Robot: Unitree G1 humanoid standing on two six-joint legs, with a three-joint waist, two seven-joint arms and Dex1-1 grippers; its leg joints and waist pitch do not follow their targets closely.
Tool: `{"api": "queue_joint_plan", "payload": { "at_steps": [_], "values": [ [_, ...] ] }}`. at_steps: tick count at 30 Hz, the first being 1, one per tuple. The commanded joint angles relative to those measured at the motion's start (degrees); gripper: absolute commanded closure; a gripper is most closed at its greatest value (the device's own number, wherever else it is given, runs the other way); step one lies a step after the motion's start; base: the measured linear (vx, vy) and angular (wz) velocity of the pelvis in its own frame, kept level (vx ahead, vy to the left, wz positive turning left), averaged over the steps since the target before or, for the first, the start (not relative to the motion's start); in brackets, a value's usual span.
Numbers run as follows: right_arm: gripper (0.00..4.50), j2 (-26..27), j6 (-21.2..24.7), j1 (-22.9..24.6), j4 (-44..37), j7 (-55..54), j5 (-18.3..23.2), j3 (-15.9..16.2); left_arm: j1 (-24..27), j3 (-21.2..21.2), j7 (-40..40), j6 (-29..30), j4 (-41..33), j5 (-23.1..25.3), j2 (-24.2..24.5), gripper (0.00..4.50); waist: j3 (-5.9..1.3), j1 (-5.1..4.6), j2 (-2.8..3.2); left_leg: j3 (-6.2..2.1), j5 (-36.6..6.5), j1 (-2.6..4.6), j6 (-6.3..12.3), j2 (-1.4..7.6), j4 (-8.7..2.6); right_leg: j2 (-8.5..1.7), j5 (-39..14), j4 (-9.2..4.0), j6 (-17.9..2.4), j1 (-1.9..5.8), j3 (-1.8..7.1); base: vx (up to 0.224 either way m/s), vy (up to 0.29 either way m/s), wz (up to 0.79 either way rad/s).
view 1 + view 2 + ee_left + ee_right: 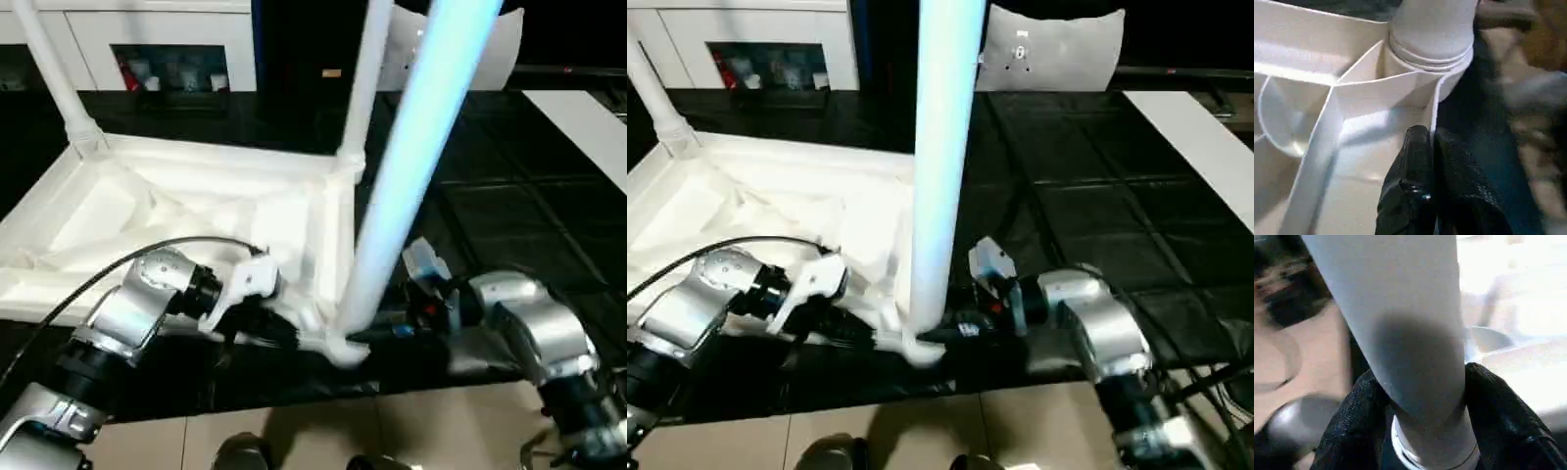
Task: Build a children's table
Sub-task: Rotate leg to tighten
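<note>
Table top: the children's table [196, 211] lies upside down on the black workbench [509, 225], ribbed underside up, its near edge close to the bench's front edge.
Near leg: a white leg [940, 166] stands upright in the near right corner socket [1430, 58]; thread rings show just above the socket rim, so by my judgement it is not yet screwed fully home.
Other legs: one leg [364, 73] rises from the far right corner and another [49, 69] from the far left corner, both seated in their sockets.
Left gripper: the left gripper [1434, 147] is pinched on the thin rim wall [1437, 105] of the top just beside the near socket, its two fingers [1410, 176] nearly together with the wall between them.
Why held so: this grip probably steadies the top so it does not spin while the leg is turned.
Right gripper: the right gripper [1422, 406] straddles the base of the near leg, one black finger [1354, 416] on each side, about half open and pressed to the tube, low down where turning has most purchase.
Container: the ribbed compartments [1288, 117] of the underside appear to hold nothing.
Surroundings: a white cabinet [147, 39] stands beyond the bench, and pale floor [323, 431] shows in front of it.
</note>
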Motion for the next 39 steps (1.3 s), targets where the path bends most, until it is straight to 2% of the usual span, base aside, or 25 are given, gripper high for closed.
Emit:
{"api": "queue_joint_plan", "payload": {
  "at_steps": [1,2,3,4,5,6,8,9,10,11,12,14,15,18,20,23,24,26,27,29,31,32,33,37,39],
  "values": [
    [2.49,6.0,2.6,0.4,-1.7,-6.2,-0.6,4.7,-2.5,0.5,8.5,1.8,-2.0,-1.0,-6.3,4.50,-3.55,-0.60,-0.10,-2.64,-15.3,1.21,-0.21,4.18,-4.43,-6.47,-28.0,-5.84,-7.6,1.94,3.44,0.000,0.000,0.00],
    [2.50,9.5,2.9,0.3,-0.9,-12.6,-2.5,3.9,-2.9,1.2,12.6,3.6,-1.5,-0.1,-8.4,4.50,-3.47,-0.93,-0.15,-2.80,-16.0,1.25,-0.68,4.12,-4.46,-6.64,-30.1,-6.09,-6.7,1.88,3.41,0.000,0.000,0.00],
    [2.50,10.1,3.0,0.2,-0.7,-13.6,-2.7,3.8,-3.0,1.4,13.4,3.8,-1.3,0.2,-8.7,4.50,-3.53,-1.64,-0.18,-3.01,-16.1,1.04,-1.05,4.10,-4.65,-6.58,-30.4,-6.12,-6.2,2.04,3.24,0.000,0.000,0.00],
    [2.51,13.2,3.3,-0.4,0.4,-18.6,-4.1,3.4,-3.6,2.3,17.9,4.9,-0.4,1.3,-10.8,4.50,-3.57,-1.96,-0.18,-3.11,-16.1,0.91,-1.16,4.09,-4.70,-6.55,-30.2,-6.09,-6.0,2.12,3.19,0.000,0.000,0.00],
    [2.52,15.7,3.8,-0.8,1.3,-22.6,-4.9,3.0,-4.1,3.0,21.1,6.1,0.2,1.9,-12.5,4.50,-3.46,-2.77,-0.18,-3.04,-16.5,0.92,-1.44,4.08,-4.81,-6.28,-29.2,-6.03,-6.3,1.79,3.21,0.000,0.000,0.00],
    [2.53,17.3,4.1,-1.1,2.0,-25.2,-5.4,2.7,-4.5,3.5,23.1,6.9,0.6,2.3,-13.6,4.50,-3.64,-3.16,-0.27,-3.10,-17.0,1.06,-1.39,3.85,-4.55,-6.46,-29.3,-6.21,-6.3,1.88,3.20,0.000,0.000,0.00],
    [2.54,20.4,4.8,-1.7,3.1,-30.5,-6.4,2.2,-5.2,4.6,27.4,8.8,1.1,2.9,-16.0,4.50,-3.49,-3.41,-0.07,-2.99,-16.6,1.07,-0.94,3.84,-4.53,-6.41,-28.7,-6.32,-6.3,1.69,3.38,0.000,0.000,0.00],
    [2.54,20.4,4.8,-1.7,3.1,-30.5,-6.4,2.2,-5.2,4.6,27.4,8.8,1.1,2.9,-16.0,4.50,-3.50,-3.42,-0.11,-2.84,-16.4,1.32,-0.54,3.76,-4.40,-6.34,-28.3,-6.44,-6.2,1.51,3.48,0.000,0.000,0.00],
    [2.54,24.9,5.3,-3.2,5.9,-39.5,-8.2,0.6,-6.3,6.0,33.4,11.1,1.5,4.1,-19.4,4.50,-3.53,-3.41,-0.15,-2.79,-16.0,1.19,-0.14,3.68,-4.39,-6.32,-28.0,-6.46,-6.1,1.68,3.53,0.000,0.000,0.00],
    [2.54,26.9,5.2,-4.2,7.6,-43.6,-9.1,-0.3,-6.7,6.3,35.6,11.8,1.8,4.8,-20.7,4.50,-3.44,-3.83,-0.03,-2.75,-15.5,1.11,-0.58,3.83,-4.53,-6.17,-26.7,-6.24,-6.9,1.34,3.65,0.000,0.000,0.00],
    [2.54,26.9,5.2,-4.2,7.6,-43.6,-9.1,-0.3,-6.7,6.3,35.6,11.8,1.8,4.8,-20.7,4.50,-3.70,-3.86,-0.02,-2.86,-15.5,1.28,-0.90,3.74,-4.47,-6.13,-26.1,-6.16,-6.9,1.53,3.45,0.000,0.000,0.00],
    [2.54,29.4,4.6,-5.3,9.7,-48.4,-10.2,-1.7,-7.2,6.7,38.7,12.1,2.2,5.9,-22.4,4.50,-3.61,-3.85,0.18,-2.74,-15.0,1.14,-0.42,3.85,-4.53,-6.09,-23.5,-6.01,-7.0,1.51,3.73,0.000,0.000,0.00],
    [1.98,30.7,3.8,-5.6,10.2,-49.1,-9.9,-2.7,-7.4,6.6,39.3,12.1,2.3,6.4,-23.0,4.50,-3.78,-3.89,0.12,-2.63,-14.7,1.22,-0.37,3.85,-4.53,-5.91,-21.3,-5.80,-7.3,1.53,3.75,0.000,0.000,0.00],
    [1.78,32.1,1.1,-5.6,10.4,-50.5,-9.6,-4.4,-7.2,5.0,37.9,11.9,1.7,6.9,-22.4,4.50,-3.93,-3.75,0.03,-2.42,-12.6,0.99,0.70,3.75,-4.40,-6.02,-16.6,-5.40,-8.1,1.82,3.94,0.000,0.000,0.00],
    [1.38,31.3,0.3,-5.2,10.0,-50.8,-10.3,-4.2,-6.5,4.5,36.5,12.2,0.7,6.6,-21.6,4.50,-4.00,-3.62,0.25,-2.39,-10.9,0.73,1.18,3.73,-4.40,-5.94,-14.3,-5.10,-8.6,2.13,3.86,0.000,0.000,0.00],
    [1.27,30.1,-0.8,-4.7,9.4,-50.8,-10.7,-4.6,-5.5,4.2,34.8,12.6,-0.6,6.4,-20.4,4.50,-3.92,-3.62,0.30,-2.34,-11.0,0.76,1.38,3.75,-4.47,-5.92,-14.5,-5.20,-8.6,2.18,3.80,0.000,0.000,0.00],
    [1.01,28.9,-1.7,-4.3,8.6,-49.5,-10.6,-4.7,-4.8,3.7,33.4,12.4,-1.1,6.3,-19.2,4.50,-3.93,-3.55,0.32,-2.48,-11.5,0.70,1.24,3.83,-4.58,-6.02,-15.3,-5.22,-8.4,2.31,3.76,0.000,0.000,0.00],
    [0.86,25.3,-4.4,-3.1,6.6,-44.8,-9.9,-5.3,-3.2,2.4,29.5,10.9,-2.0,6.5,-15.9,4.50,-4.02,-3.71,0.37,-2.42,-11.2,0.67,1.19,3.88,-4.56,-5.82,-14.0,-5.02,-8.3,2.33,3.80,0.000,0.000,0.00],
    [0.86,25.3,-4.4,-3.1,6.6,-44.8,-9.9,-5.3,-3.2,2.4,29.5,10.9,-2.0,6.5,-15.9,4.50,-4.07,-3.57,0.42,-2.51,-11.1,0.71,1.30,3.92,-4.56,-5.94,-13.5,-5.01,-8.4,2.38,3.77,0.000,0.000,0.00],
    [0.69,23.4,-5.4,-2.7,5.6,-42.2,-9.4,-5.8,-2.8,1.9,27.4,9.2,-1.9,6.5,-14.2,4.50,-4.13,-3.78,0.45,-2.32,-10.2,0.64,1.90,3.92,-4.42,-5.80,-10.8,-4.74,-9.4,2.46,3.85,0.000,0.000,0.00],
    [0.55,21.6,-6.0,-2.6,5.0,-40.0,-9.1,-5.8,-2.4,1.8,26.0,8.7,-1.8,6.2,-13.1,4.50,-4.13,-3.73,0.56,-2.28,-10.1,0.72,2.01,3.85,-4.35,-5.77,-10.7,-4.74,-10.2,2.47,3.77,0.000,0.000,0.00],
    [0.43,17.0,-7.6,-2.5,4.5,-34.3,-8.8,-5.3,-1.8,1.5,22.0,6.4,-1.5,5.5,-10.4,4.50,-4.22,-3.49,0.90,-2.39,-10.1,0.73,1.81,3.86,-4.28,-5.80,-10.6,-4.77,-10.2,2.73,3.66,0.000,0.000,0.00],
    [0.43,15.4,-8.3,-2.4,4.4,-32.1,-8.7,-5.1,-1.6,1.4,20.5,5.4,-1.3,5.1,-9.3,4.50,-4.18,-3.63,0.73,-2.22,-10.3,0.68,2.11,3.83,-4.25,-5.73,-10.3,-4.69,-10.4,2.67,3.76,0.000,0.000,0.00],
    [0.16,11.4,-9.2,-2.3,4.4,-26.2,-8.1,-4.7,-1.2,0.7,15.3,1.9,-1.3,4.0,-6.6,4.50,-4.11,-3.06,0.70,-2.18,-11.0,0.87,2.42,3.94,-4.18,-5.84,-11.7,-4.90,-10.9,2.61,3.78,0.000,0.000,0.00],
    [0.16,7.0,-9.6,-2.2,4.2,-18.5,-6.7,-3.8,-0.6,-0.5,8.5,-0.9,-1.9,2.6,-2.9,4.50,-4.11,-2.59,0.83,-2.21,-11.8,1.21,2.24,4.14,-4.25,-5.79,-13.1,-4.92,-11.0,2.34,3.74,0.000,0.000,0.00]
  ]
}}
